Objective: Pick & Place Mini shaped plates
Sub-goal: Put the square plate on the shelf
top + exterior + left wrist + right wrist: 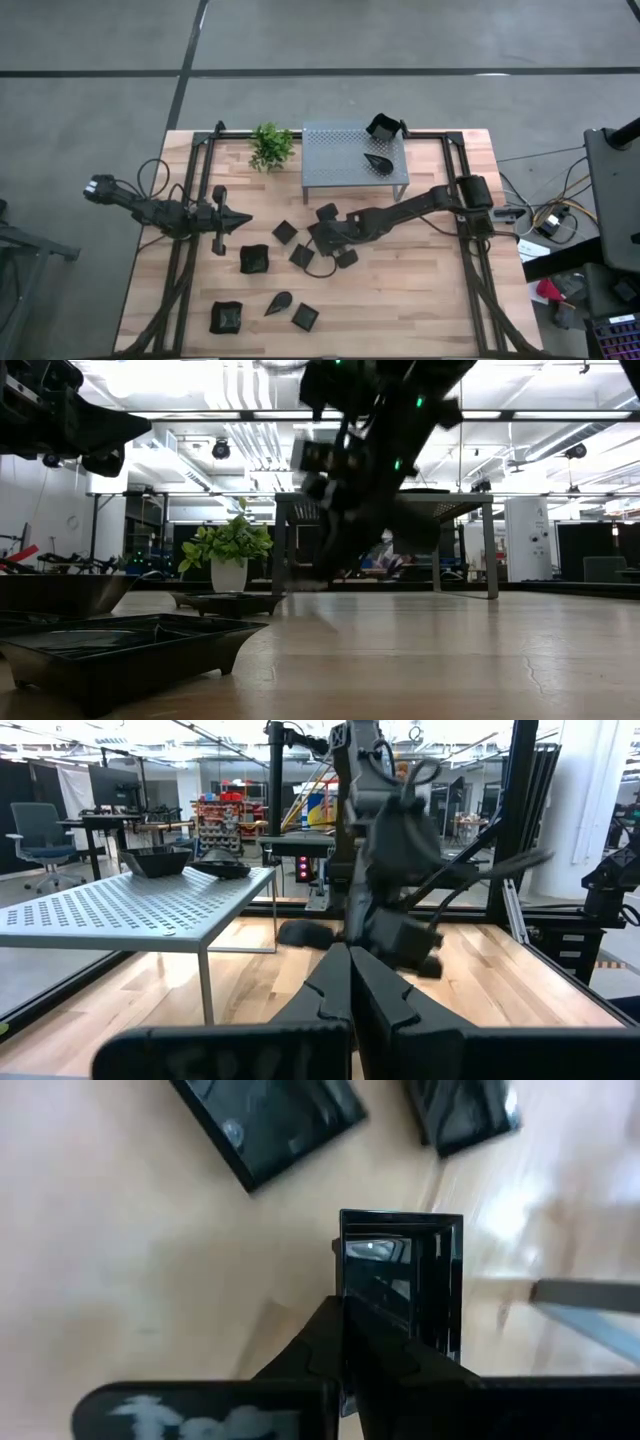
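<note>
Black and glossy, a small flat square plate (400,1275) is pinched by one edge between the right gripper's (345,1342) fingers, which are pressed together on its rim; the plate stands out ahead of the fingertips. From above, that right gripper (322,236) is at the middle of the wooden table (430,300), in among a scatter of other mini plates (285,232), so the right arm is clearly the one at work. The gap that matters, as I judge it, is from this held plate to the grey perforated shelf (345,155) at the table's far edge, which lies beyond the gripper and slightly to its right. 2 dishes already rest on that shelf: a deeper square (383,127) at the far corner and a teardrop (378,161) nearer. The left gripper (236,219) waits at the left side, fingers shut on nothing. A small green plant (270,146) stands just beside the shelf.
</note>
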`<action>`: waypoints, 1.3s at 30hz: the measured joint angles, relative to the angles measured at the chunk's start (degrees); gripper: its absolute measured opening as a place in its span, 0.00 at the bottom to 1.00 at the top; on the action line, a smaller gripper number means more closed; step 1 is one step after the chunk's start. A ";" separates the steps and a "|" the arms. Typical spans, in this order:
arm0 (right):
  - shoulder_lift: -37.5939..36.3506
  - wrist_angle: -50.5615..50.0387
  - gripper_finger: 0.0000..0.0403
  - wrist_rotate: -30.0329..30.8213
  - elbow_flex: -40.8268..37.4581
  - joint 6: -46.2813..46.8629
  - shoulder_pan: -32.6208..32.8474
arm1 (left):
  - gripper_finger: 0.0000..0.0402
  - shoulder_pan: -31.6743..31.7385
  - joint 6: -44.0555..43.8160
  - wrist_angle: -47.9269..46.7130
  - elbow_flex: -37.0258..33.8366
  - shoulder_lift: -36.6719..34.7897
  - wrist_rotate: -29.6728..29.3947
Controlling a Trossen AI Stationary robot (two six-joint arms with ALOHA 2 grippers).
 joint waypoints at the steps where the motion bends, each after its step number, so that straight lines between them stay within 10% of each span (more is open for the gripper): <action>1: -0.84 -0.05 0.02 -0.03 0.00 0.20 0.38 | 0.00 0.01 0.01 0.00 0.00 -0.01 0.00; 11: -12.39 -0.90 0.02 0.25 0.03 3.80 4.20 | 0.00 0.01 -0.01 -0.02 0.00 0.01 0.00; 17: -19.15 -1.44 0.02 10.40 0.04 2.92 3.67 | 0.00 0.00 0.00 -0.02 0.00 -0.01 0.00; 39: -20.81 -8.84 0.02 11.88 0.01 -1.00 -15.91 | 0.00 0.01 0.01 -0.09 0.00 0.00 0.00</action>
